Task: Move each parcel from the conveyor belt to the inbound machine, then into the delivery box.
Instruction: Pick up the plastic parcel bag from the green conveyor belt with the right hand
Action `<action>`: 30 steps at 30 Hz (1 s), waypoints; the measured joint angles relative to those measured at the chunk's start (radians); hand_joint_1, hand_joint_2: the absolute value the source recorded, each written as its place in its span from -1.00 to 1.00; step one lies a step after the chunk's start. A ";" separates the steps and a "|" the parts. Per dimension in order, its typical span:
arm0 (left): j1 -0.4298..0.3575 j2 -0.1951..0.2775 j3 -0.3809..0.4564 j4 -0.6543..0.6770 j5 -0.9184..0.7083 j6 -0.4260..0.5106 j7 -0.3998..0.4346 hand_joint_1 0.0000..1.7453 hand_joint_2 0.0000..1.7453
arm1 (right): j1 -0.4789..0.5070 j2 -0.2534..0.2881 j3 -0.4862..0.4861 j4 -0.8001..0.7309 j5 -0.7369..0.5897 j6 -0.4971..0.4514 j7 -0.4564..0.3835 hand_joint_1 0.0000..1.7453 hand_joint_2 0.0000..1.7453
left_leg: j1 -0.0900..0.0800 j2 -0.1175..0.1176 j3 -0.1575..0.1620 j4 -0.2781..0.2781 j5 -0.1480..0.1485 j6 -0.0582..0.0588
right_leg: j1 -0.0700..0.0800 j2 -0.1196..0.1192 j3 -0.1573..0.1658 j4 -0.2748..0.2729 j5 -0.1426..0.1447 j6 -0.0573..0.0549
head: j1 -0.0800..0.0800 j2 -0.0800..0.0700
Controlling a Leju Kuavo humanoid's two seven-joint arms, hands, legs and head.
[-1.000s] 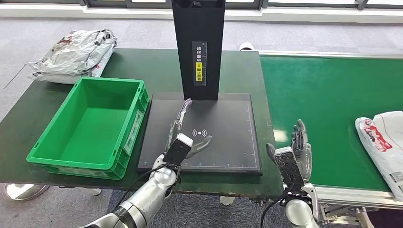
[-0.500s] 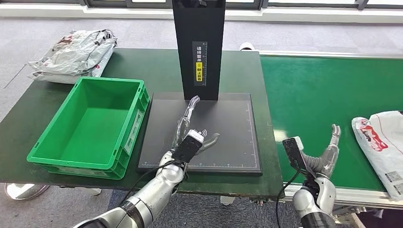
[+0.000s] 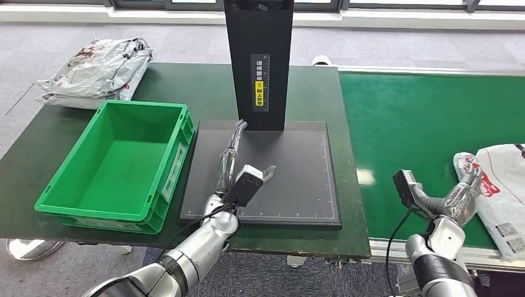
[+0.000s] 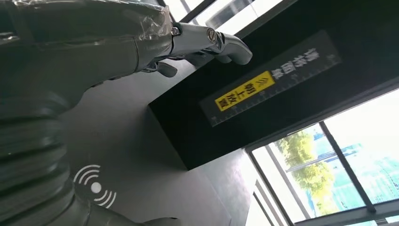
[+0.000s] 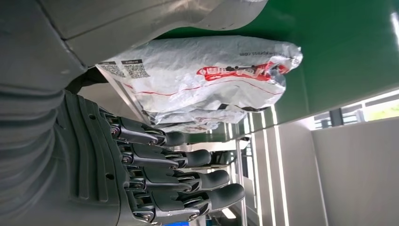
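A white plastic-wrapped parcel (image 3: 498, 185) with red print lies on the green conveyor belt (image 3: 421, 124) at its right end; the right wrist view shows the parcel (image 5: 207, 80) close by. My right hand (image 3: 461, 198) hovers open just left of it, fingers (image 5: 188, 188) spread and holding nothing. My left hand (image 3: 238, 164) is open above the black inbound machine's pad (image 3: 291, 167), fingers stretched toward its black upright column (image 3: 259, 62). The column's yellow label (image 4: 244, 89) appears in the left wrist view. The green delivery box (image 3: 117, 164) stands empty at the left.
More crumpled parcels (image 3: 96, 71) are heaped at the table's far left corner, behind the green box. The dark green table (image 3: 309, 93) runs flush with the conveyor. Grey carpet floor lies beyond.
My right hand has swung right along the conveyor's front edge to beside the parcel. The parcel has drifted left on the belt. My left hand shifted slightly above the pad.
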 joint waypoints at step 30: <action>0.098 0.034 0.068 -0.095 0.031 -0.071 -0.003 -1.00 1.00 | -0.005 -0.049 -0.188 0.104 0.037 0.000 -0.075 -1.00 1.00 | 0.000 -0.001 0.000 0.000 0.000 0.001 | -0.001 -0.001 0.000 0.000 0.000 0.000 | 0.000 0.000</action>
